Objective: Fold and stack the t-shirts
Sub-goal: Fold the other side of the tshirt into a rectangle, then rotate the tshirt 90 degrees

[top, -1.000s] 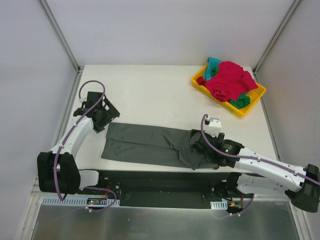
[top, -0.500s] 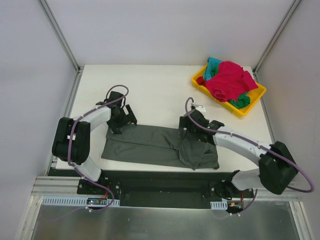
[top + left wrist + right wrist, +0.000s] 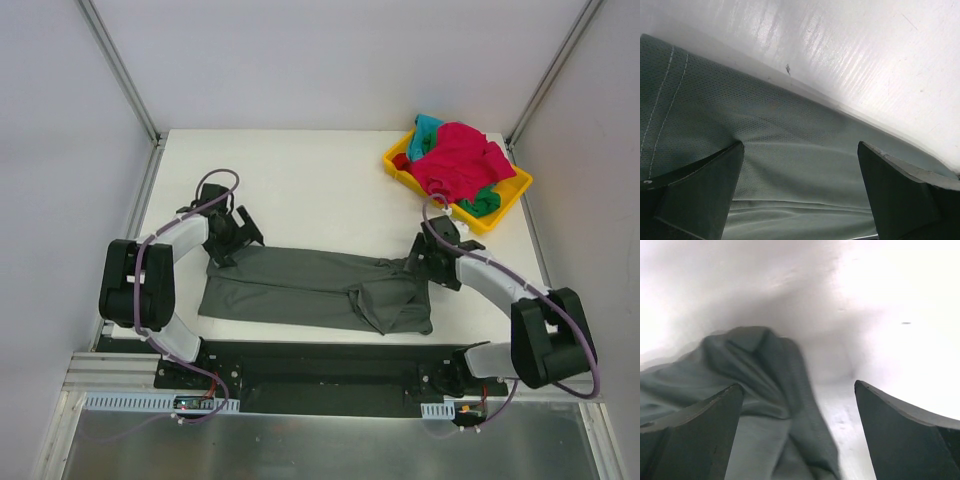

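Observation:
A dark grey t-shirt [image 3: 300,290] lies folded into a long band across the near half of the white table [image 3: 310,190], its right end bunched and creased. My left gripper [image 3: 222,248] is open, low over the shirt's top left corner; the left wrist view shows the grey fabric [image 3: 790,165] between the spread fingers. My right gripper [image 3: 425,264] is open at the shirt's top right corner; the right wrist view shows a rumpled fold of cloth [image 3: 765,375] between its fingers and bare table to the right.
A yellow tray [image 3: 498,214] at the far right of the table holds a pile of red [image 3: 455,162] and teal shirts [image 3: 428,128]. White walls and metal posts enclose the table. A black rail [image 3: 320,360] runs along the near edge.
Both arms have swung over the shirt's far edge. The left gripper shifted slightly right to the top left corner; the right gripper moved right to the top right corner. The shirt's right end shifted.

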`<state>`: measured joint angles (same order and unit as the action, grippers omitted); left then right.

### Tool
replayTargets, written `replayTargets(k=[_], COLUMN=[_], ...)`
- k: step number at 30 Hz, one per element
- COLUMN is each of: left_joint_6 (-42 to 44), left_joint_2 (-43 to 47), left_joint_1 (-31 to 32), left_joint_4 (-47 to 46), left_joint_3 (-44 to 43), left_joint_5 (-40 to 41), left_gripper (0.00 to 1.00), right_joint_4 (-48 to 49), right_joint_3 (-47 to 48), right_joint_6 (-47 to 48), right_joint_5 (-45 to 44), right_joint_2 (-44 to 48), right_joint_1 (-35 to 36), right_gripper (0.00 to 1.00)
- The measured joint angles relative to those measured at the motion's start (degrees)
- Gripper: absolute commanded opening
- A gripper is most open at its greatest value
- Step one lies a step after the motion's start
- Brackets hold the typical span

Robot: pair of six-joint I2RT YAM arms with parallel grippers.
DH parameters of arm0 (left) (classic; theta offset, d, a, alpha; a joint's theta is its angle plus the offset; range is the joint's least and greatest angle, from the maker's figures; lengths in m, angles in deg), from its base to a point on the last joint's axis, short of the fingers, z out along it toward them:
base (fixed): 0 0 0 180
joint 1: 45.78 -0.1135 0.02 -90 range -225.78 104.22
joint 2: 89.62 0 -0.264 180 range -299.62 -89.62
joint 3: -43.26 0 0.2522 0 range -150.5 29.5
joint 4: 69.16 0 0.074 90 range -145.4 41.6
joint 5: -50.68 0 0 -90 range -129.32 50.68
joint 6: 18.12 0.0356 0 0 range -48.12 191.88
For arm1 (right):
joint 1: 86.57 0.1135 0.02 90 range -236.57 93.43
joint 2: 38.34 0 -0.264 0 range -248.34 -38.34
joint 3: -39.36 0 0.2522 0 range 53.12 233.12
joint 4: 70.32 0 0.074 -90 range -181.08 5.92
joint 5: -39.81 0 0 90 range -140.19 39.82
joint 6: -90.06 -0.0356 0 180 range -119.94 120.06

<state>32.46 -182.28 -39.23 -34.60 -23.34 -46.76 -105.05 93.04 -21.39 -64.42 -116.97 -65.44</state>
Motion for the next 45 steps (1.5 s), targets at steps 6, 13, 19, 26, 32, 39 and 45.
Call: replayTargets(k=[6,13,19,26,32,39,45], left_joint_6=[0.31,1.51,2.05,2.58,3.02,2.89,1.40], left_joint_2=[0.59,3.21,4.39,4.17,3.52,3.19,4.04], left_joint_1=[-0.61,-0.66,-0.66,-0.66,-0.66,-0.66,0.20], left_joint_4=[-0.70,-0.70,0.02,0.11,0.11,0.13,-0.94], left_joint_3=[0.55,2.36,2.54,2.54,2.54,2.43,3.67], left_joint_5=[-0.59,1.49,3.21,3.23,2.95,1.20,-1.57], left_gripper=[0.99,0.99,0.99,0.99,0.99,0.99,0.99], right_joint_4=[-2.64,-4.02,-7.02,-4.15,-2.91,-4.33,-16.65], right_joint_3=[-0.66,-0.48,-0.17,-2.36,3.89,25.92,67.23], right_joint_6=[3.74,5.18,-2.54,-12.26,-11.98,-1.68,12.85], right_joint_5=[-0.07,10.43,12.44,13.16,14.45,18.82,19.74], right_joint_2=[9.53,19.96,20.57,7.32,-4.02,-24.26,-51.43], right_joint_1=[-3.26,2.49,18.21,21.33,13.84,3.32,0.79], right_gripper=[0.96,0.96,0.96,0.96,0.96,0.96,0.96])
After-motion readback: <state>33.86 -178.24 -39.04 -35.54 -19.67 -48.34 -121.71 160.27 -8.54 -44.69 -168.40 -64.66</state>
